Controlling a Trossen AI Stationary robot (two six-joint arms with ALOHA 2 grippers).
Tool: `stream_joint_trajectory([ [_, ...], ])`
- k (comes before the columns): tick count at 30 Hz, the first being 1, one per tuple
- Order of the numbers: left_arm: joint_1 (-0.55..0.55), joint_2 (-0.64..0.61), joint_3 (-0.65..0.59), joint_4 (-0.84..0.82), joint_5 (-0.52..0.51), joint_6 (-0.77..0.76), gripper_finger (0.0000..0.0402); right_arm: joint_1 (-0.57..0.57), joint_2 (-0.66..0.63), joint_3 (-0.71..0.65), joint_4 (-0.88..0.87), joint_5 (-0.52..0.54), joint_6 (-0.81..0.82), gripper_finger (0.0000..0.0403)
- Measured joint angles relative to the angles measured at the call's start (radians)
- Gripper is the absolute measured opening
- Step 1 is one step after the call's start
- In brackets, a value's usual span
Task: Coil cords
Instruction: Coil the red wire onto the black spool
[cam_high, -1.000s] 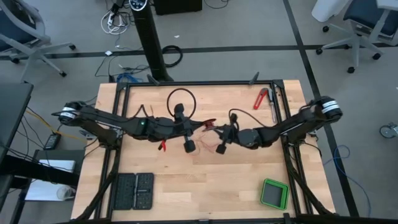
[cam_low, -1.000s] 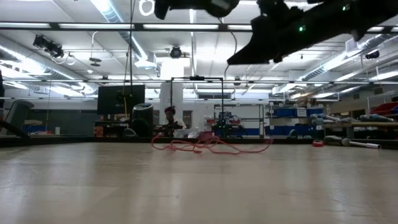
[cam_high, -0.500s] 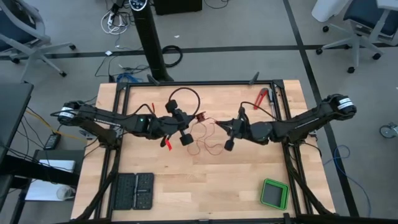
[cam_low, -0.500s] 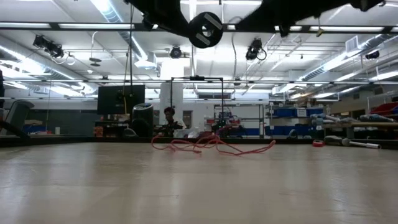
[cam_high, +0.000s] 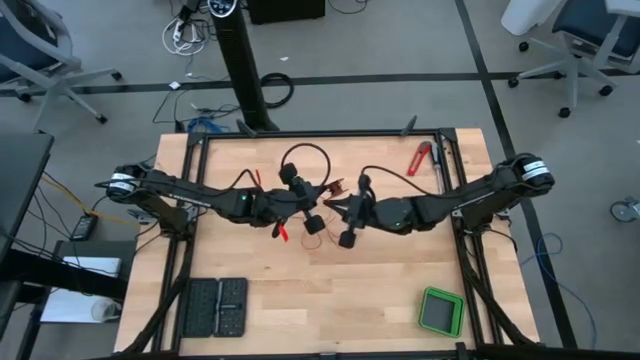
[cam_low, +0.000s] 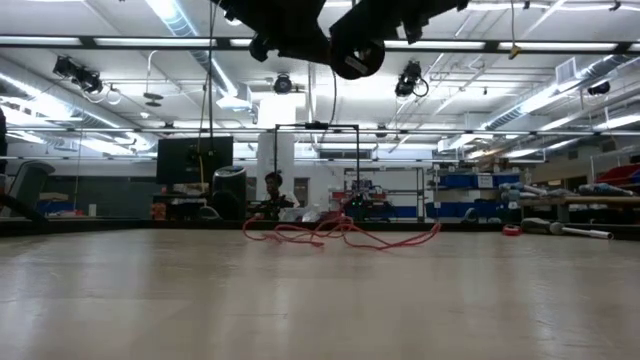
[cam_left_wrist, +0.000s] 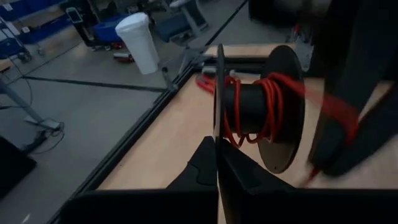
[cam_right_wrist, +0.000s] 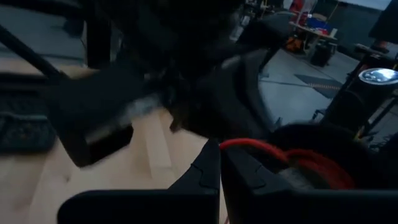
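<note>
Above the table's middle, the left gripper (cam_high: 300, 197) pinches a black spool's (cam_left_wrist: 264, 107) flange, red wire (cam_left_wrist: 273, 99) partly wound on it. The right gripper (cam_high: 345, 215), fingers closed, apparently grips the wire; loose loops (cam_low: 340, 232) lie on the wooden table (cam_high: 380, 290).

the left gripper (cam_high: 312, 212) and right gripper (cam_high: 338, 206) meet above the counter (cam_high: 330, 290) middle. the wire (cam_low: 340, 233) lies below them. a box (cam_high: 441, 311) sits at the near right corner, a tool (cam_high: 419, 158) far right.
</note>
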Motion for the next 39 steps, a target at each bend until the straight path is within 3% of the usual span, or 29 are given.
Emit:
stream_joint_trajectory([
  [6, -0.015, -0.003, 0.0, 0.042, 0.009, -0.029, 0.0001, 0.0, 0.013, 0.001, -0.046, 0.005, -0.02, 0.0017],
  [13, -0.014, -0.005, 0.0, 0.107, 0.075, -0.068, 0.0001, 0.007, 0.0, 0.001, -0.104, 0.01, -0.009, 0.0093],
  [19, -0.021, -0.051, 0.0, 0.066, 0.093, -0.069, 0.0001, 0.037, -0.033, -0.002, -0.231, 0.038, 0.013, 0.014],
  [39, -0.054, -0.093, 0.0, 0.121, 0.092, -0.035, 0.0001, 0.038, -0.039, -0.191, 0.111, -0.013, 0.015, 0.0139],
])
